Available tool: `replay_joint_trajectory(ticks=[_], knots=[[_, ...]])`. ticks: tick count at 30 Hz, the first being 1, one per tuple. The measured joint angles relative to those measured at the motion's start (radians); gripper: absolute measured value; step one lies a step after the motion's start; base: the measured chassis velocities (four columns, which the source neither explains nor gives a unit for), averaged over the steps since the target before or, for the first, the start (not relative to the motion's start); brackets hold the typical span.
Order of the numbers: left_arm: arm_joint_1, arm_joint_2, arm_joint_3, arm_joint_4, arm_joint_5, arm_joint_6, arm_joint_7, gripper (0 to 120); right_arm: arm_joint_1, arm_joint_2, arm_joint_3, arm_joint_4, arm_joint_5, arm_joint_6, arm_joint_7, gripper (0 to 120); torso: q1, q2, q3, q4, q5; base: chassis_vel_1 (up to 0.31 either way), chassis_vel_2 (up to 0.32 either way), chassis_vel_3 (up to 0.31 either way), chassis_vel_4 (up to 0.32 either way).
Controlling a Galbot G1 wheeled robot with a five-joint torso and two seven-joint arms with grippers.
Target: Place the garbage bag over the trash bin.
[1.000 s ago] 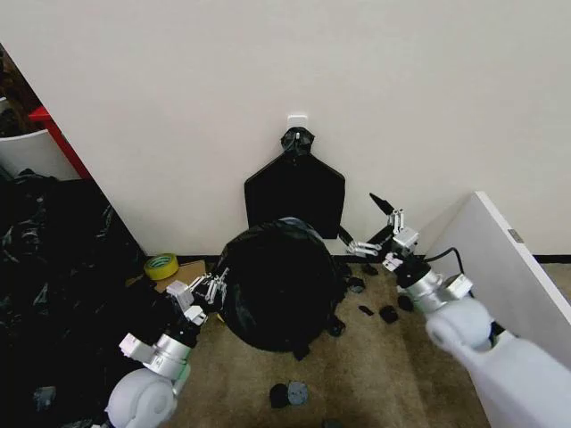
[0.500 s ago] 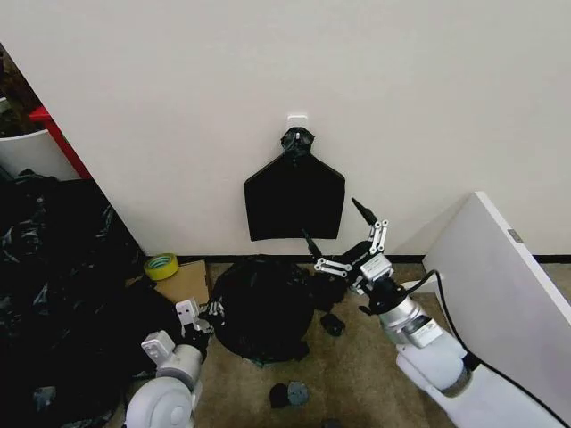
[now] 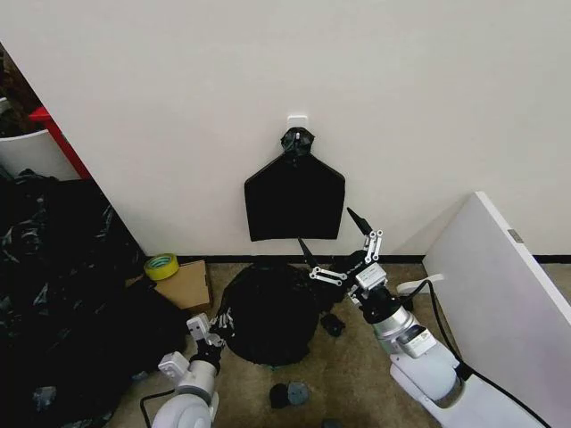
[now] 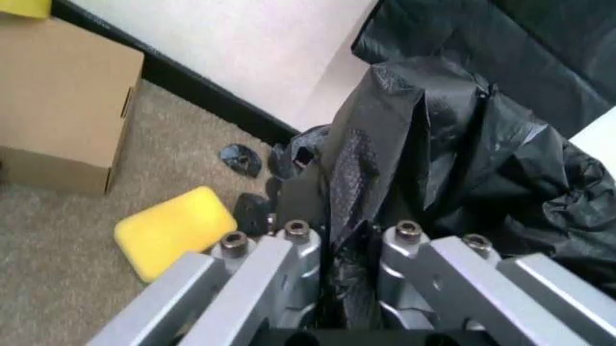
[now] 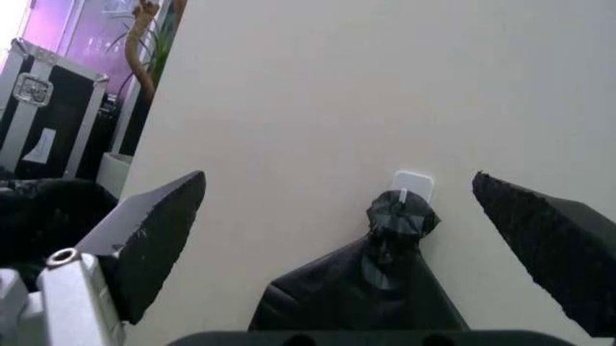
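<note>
Crinkled black garbage bag (image 3: 268,312) heaped on the carpet near the wall, flat black bundle (image 3: 294,201) hanging above it, right gripper (image 3: 337,245) released, fingers spread wide at the bag's right, left gripper (image 4: 348,241) clenched on the bag's left edge

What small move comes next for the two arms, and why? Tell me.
Probably open the left gripper to let go of the large, crinkled black plastic garbage bag and draw that gripper back, keeping the right one open. Its jaws stand wide open above the bag's right edge, holding nothing, while the left gripper is shut on the bag's left edge.
</note>
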Motion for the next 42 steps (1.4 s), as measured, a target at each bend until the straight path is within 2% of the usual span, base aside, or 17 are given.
replay_joint_trajectory(ticks=[4, 8, 9, 13, 15, 17, 19, 21, 25, 29, 33, 35, 39, 40, 42], knots=[[0.008, 0.000, -0.002, -0.004, 0.004, 0.003, -0.016, 25, -0.001, -0.004, 0.000, 0.001, 0.002, 0.000, -0.002, 100, 0.000, 0.000, 0.000, -0.0001, -0.0001, 0.000, 0.000, 0.000, 0.000], [0.056, 0.029, -0.018, -0.043, 0.040, 0.031, -0.062, 39, -0.006, -0.001, 0.003, 0.000, 0.005, 0.003, -0.006, 100, 0.000, 0.000, 0.000, 0.0000, -0.0001, 0.000, 0.000, 0.000, 0.000], [0.056, 0.029, -0.018, -0.043, 0.040, 0.031, -0.062, 39, -0.006, -0.001, 0.003, 0.000, 0.005, 0.003, -0.006, 100, 0.000, 0.000, 0.000, 0.0000, -0.0001, 0.000, 0.000, 0.000, 0.000], [0.109, 0.048, -0.034, -0.095, 0.076, 0.036, -0.108, 59, -0.014, 0.011, 0.006, -0.007, 0.006, 0.006, -0.008, 100, 0.000, 0.000, 0.000, 0.0001, -0.0001, 0.000, 0.000, 0.000, 0.000], [0.116, 0.051, -0.036, -0.105, 0.086, 0.037, -0.118, 61, -0.017, 0.012, 0.007, -0.007, 0.006, 0.007, -0.008, 100, 0.000, 0.000, 0.000, 0.0000, -0.0001, 0.000, 0.000, 0.000, 0.000], [0.136, 0.063, -0.039, -0.137, 0.112, 0.042, -0.143, 71, -0.023, 0.013, 0.011, -0.009, 0.006, 0.007, -0.008, 100, 0.000, 0.000, 0.000, 0.0000, -0.0001, 0.000, 0.000, 0.000, 0.000], [0.150, 0.078, -0.039, -0.155, 0.134, 0.041, -0.161, 81, -0.028, 0.015, 0.016, -0.009, 0.007, 0.008, -0.008, 100, 0.000, 0.000, 0.000, 0.0000, -0.0001, 0.000, 0.000, 0.000, 0.000], [0.155, 0.084, -0.040, -0.162, 0.145, 0.034, -0.165, 84, -0.031, 0.016, 0.019, -0.009, 0.008, 0.008, -0.009, 100, 0.000, 0.000, 0.000, 0.0000, -0.0001, 0.000, 0.000, 0.000, 0.000], [0.182, 0.105, -0.051, -0.199, 0.166, 0.021, -0.172, 98, -0.052, 0.019, 0.032, 0.003, 0.015, 0.008, -0.009, 100, 0.000, 0.000, 0.000, 0.0000, 0.0000, 0.000, 0.000, 0.000, 0.000], [0.194, 0.111, -0.060, -0.227, 0.204, 0.032, -0.172, 100, -0.070, 0.023, 0.045, 0.014, 0.022, 0.007, -0.007, 100, 0.000, 0.000, 0.000, 0.0000, -0.0001, 0.000, 0.000, 0.000, 0.000], [0.192, 0.103, -0.063, -0.302, 0.198, 0.043, -0.180, 100, -0.098, 0.035, 0.071, 0.035, 0.052, -0.033, 0.011, 100, 0.000, 0.000, 0.000, 0.0000, -0.0001, 0.000, 0.000, 0.000, 0.000], [0.177, 0.082, -0.070, -0.352, 0.211, 0.011, -0.156, 100, -0.109, 0.042, 0.089, 0.052, 0.084, -0.078, 0.032, 100, 0.000, 0.000, 0.000, -0.0001, 0.0000, 0.000, 0.000, 0.000, 0.000], [0.161, 0.045, -0.081, -0.386, 0.263, -0.033, -0.102, 100, -0.132, 0.048, 0.133, 0.074, 0.126, -0.135, 0.025, 100, 0.000, 0.000, 0.000, 0.0002, 0.0007, 0.000, 0.000, 0.000, 0.000], [0.147, 0.007, -0.093, -0.390, 0.316, -0.084, -0.030, 100, -0.152, 0.051, 0.172, 0.090, 0.136, -0.183, 0.010, 100, 0.000, 0.000, 0.000, 0.0000, 0.0002, 0.000, 0.000, 0.000, 0.000], [0.133, -0.095, -0.126, -0.379, 0.502, -0.192, 0.096, 100, -0.178, 0.073, 0.262, 0.119, 0.109, -0.337, 0.051, 100, 0.000, 0.000, 0.000, -0.0004, 0.0003, 0.000, 0.000, 0.000, 0.000]])
